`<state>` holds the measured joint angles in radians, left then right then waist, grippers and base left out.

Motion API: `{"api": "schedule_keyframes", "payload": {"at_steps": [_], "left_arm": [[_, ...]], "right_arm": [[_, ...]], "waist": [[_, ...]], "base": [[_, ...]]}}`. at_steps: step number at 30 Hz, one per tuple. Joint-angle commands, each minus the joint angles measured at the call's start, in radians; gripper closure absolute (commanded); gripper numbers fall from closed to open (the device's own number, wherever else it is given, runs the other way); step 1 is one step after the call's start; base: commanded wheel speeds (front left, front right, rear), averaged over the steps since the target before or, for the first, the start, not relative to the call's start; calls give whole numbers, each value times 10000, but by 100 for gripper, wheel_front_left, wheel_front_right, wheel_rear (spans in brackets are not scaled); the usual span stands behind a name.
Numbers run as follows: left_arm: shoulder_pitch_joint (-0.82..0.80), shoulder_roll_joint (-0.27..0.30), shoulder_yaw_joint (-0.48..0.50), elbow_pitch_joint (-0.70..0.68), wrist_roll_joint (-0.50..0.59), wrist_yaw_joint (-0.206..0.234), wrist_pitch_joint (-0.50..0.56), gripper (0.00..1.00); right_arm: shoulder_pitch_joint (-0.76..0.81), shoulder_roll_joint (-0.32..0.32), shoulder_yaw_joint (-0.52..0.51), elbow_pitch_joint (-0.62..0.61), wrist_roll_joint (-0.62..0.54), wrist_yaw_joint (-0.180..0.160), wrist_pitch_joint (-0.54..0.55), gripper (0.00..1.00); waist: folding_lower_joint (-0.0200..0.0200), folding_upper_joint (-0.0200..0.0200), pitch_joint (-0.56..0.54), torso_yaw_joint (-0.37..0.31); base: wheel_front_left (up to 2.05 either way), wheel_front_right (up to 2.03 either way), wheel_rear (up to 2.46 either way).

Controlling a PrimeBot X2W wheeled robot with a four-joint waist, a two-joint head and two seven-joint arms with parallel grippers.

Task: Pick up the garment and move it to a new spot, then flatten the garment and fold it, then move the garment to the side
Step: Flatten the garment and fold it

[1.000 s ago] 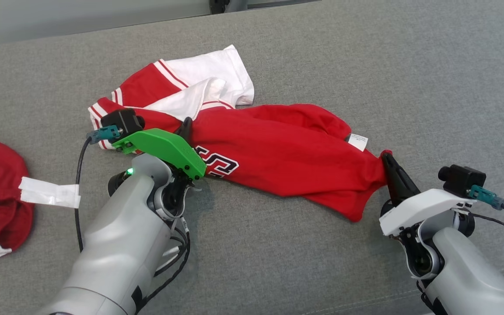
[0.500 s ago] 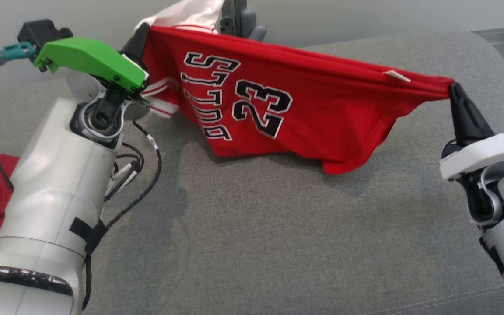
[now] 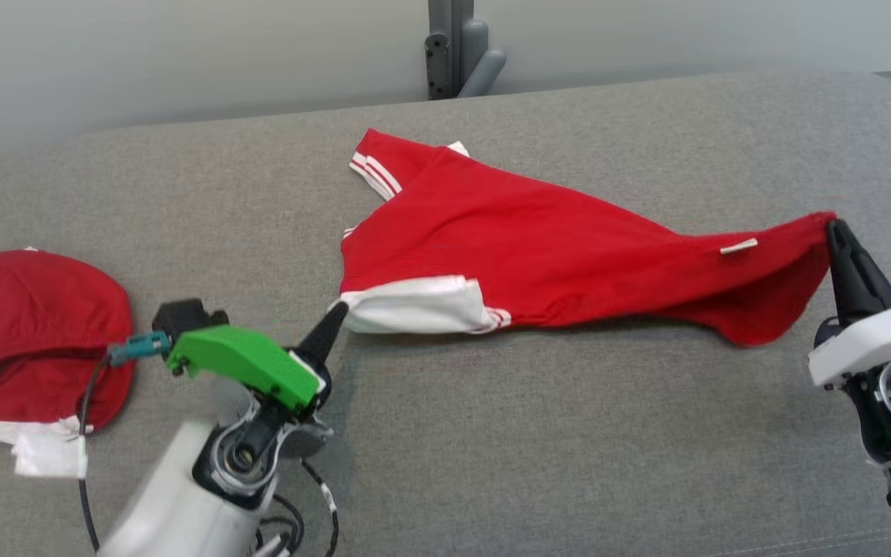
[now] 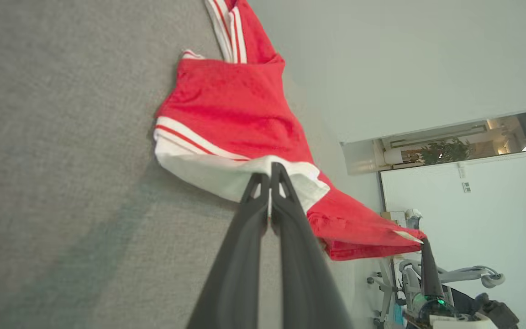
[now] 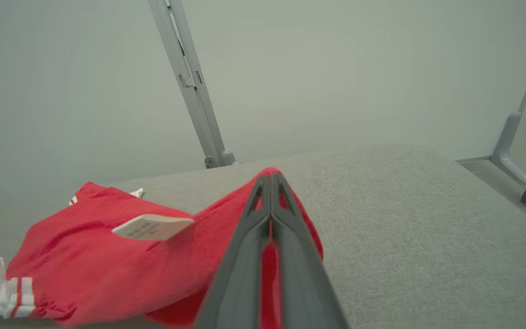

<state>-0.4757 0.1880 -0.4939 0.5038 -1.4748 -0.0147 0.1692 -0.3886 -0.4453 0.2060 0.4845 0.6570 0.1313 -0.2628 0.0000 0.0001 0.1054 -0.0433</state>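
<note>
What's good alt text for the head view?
A red-and-white jersey lies stretched across a grey cushioned surface, its ends pinched by the left pincer at a white sleeve and the right pincer at the red hem. Another red garment lies far left.

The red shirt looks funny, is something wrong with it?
Yes. The red shirt lies twisted and bunched, not flat. The left gripper pinches its white sleeve, the right gripper its red corner.

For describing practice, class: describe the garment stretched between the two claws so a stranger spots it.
On the grey cushion, look to the middle: a red shirt lies stretched, its ends pinched by the left claw and right claw. The other red garment, far left, lies bunched.
</note>
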Motion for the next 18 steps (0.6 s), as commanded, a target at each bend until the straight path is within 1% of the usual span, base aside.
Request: {"api": "schedule_keyframes", "payload": {"at_steps": [1, 3, 6, 11, 15, 18], "left_arm": [[-9, 80, 33, -133, 150, -100, -103, 100], [643, 50, 125, -542, 141, -276, -574, 100], [1020, 285, 267, -1182, 395, -509, -1159, 100], [282, 827, 702, -2396, 902, -630, -1715, 100], [-793, 1297, 1168, -3221, 1030, -268, -1605, 100], [-1964, 1475, 1445, -3761, 1010, 204, -1279, 100]], "right_arm": [[84, -15, -43, 12, -50, -10, -40, 100], [325, -11, -106, 54, -160, -10, -40, 100], [431, -26, -247, -158, -216, -10, -40, 100], [-75, -396, -324, -905, -260, -10, -40, 100], [-883, -966, 141, -1250, 160, -10, 21, 100], [-1799, -1385, 475, -1507, 841, -11, 480, 100]], "waist": [[0, -1, 341, 192], [0, -1, 436, 240], [0, -1, 447, 287], [0, -1, -37, 259], [0, -1, -704, 164], [0, -1, -1111, 89]], "base": [[0, 0, 0], [0, 0, 0], [0, 0, 0], [0, 0, 0], [0, 0, 0], [0, 0, 0]]}}
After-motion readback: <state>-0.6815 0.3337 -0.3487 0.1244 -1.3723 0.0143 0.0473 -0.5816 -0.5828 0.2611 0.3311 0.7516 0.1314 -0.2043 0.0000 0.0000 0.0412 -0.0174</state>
